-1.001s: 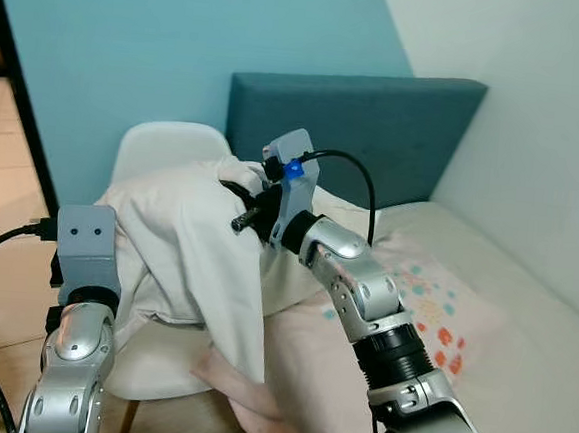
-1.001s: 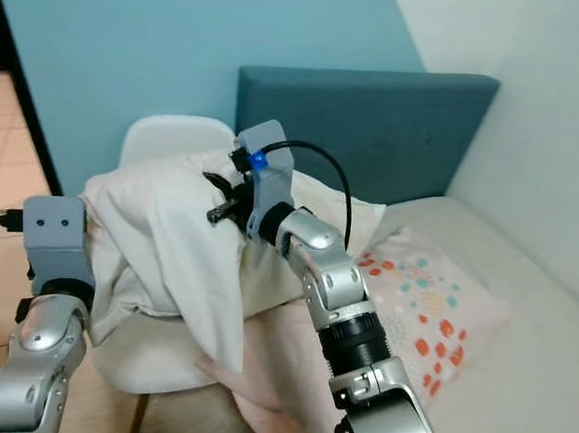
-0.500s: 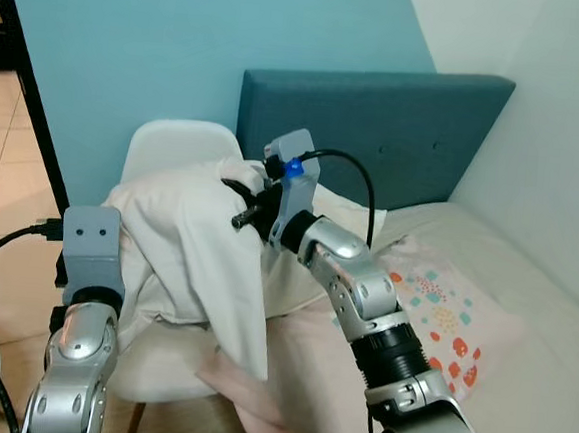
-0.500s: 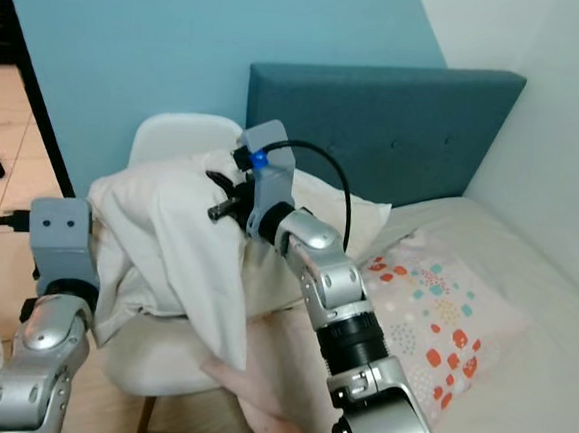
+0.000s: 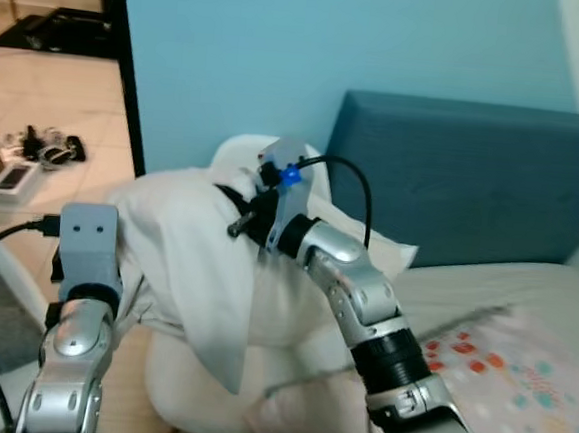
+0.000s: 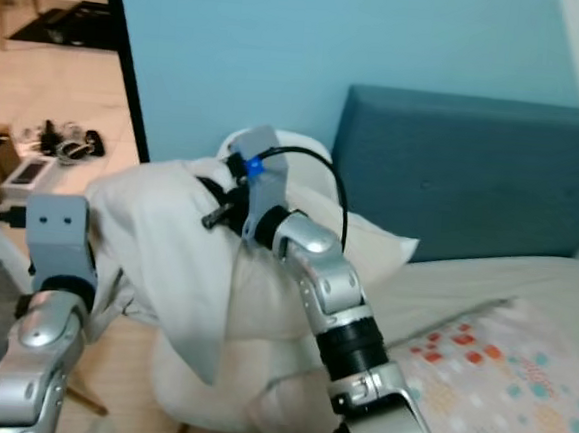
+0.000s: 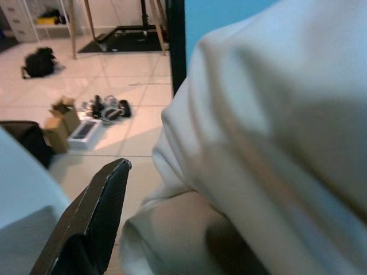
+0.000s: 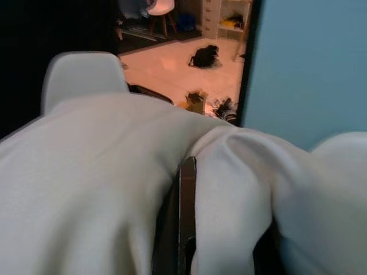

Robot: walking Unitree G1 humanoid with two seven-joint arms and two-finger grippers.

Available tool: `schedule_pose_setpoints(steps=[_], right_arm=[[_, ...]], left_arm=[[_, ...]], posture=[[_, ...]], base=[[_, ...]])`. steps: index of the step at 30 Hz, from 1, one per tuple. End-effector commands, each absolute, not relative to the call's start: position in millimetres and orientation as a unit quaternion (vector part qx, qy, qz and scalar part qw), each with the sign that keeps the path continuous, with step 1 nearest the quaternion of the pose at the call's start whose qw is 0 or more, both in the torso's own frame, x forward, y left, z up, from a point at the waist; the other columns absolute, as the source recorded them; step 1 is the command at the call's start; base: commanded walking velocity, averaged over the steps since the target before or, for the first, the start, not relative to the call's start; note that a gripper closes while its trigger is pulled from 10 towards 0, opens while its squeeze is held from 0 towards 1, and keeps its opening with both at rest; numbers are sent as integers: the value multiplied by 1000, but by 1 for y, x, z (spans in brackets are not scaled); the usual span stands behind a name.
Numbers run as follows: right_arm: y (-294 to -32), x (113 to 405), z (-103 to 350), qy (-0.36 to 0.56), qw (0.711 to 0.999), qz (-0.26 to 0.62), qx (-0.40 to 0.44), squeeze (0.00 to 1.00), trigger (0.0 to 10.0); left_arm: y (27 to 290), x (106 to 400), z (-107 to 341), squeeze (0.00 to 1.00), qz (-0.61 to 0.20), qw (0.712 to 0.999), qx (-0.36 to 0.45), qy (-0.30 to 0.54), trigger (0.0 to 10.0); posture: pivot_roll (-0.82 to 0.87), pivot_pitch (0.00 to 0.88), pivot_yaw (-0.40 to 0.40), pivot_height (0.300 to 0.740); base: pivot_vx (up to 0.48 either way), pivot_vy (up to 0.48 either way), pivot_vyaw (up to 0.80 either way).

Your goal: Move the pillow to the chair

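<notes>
head views: the right gripper (image 5: pixel 237 215) pinches the white pillow (image 5: pixel 181 258), which hangs over the white chair (image 5: pixel 236 154) beside the blue headboard (image 5: pixel 463 180). left wrist: the left gripper's finger (image 7: pixel 92 217) is beside the pillow; cannot tell if it grips. right wrist: closed fingers (image 8: pixel 186 212) buried in the pillow's folds.

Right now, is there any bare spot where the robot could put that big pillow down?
The chair is under the pillow, held by the right gripper, and its seat is bare. More bare room: the bed between the headboard and the dotted pillow, and the tiled floor past the doorway, apart from the clutter.
</notes>
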State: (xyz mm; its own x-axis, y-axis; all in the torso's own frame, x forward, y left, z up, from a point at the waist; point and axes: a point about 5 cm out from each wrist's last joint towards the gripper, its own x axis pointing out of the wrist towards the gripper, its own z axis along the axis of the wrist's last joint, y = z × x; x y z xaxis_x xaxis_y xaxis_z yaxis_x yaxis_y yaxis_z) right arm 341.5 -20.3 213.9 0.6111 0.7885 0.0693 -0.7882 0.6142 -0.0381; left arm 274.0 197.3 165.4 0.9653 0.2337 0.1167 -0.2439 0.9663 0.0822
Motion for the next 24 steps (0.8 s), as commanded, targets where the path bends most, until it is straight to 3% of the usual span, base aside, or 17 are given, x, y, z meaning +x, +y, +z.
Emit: schedule_pose_setpoints(steps=[1,10,16,24], right_arm=[[-8,341,215,-33,894,446,-21,0,10000],[-32,365,208,0,943,326,-70,0,10000],[-43,372,205,18,953,287,-99,0,10000],[-46,378,200,47,958,262,-108,0,10000]], left_arm=[[179,277,175,0,73,993,38,-79,10000],[171,277,175,0,31,996,35,-77,10000],[167,276,176,0,4,996,36,-80,10000],[188,278,176,0,59,994,57,-74,10000]], posture=[[91,0,-92,739],[92,0,-93,739],[91,0,-94,739],[92,0,-97,719]], base=[[0,0,0],[0,0,0],[0,0,0],[0,0,0]])
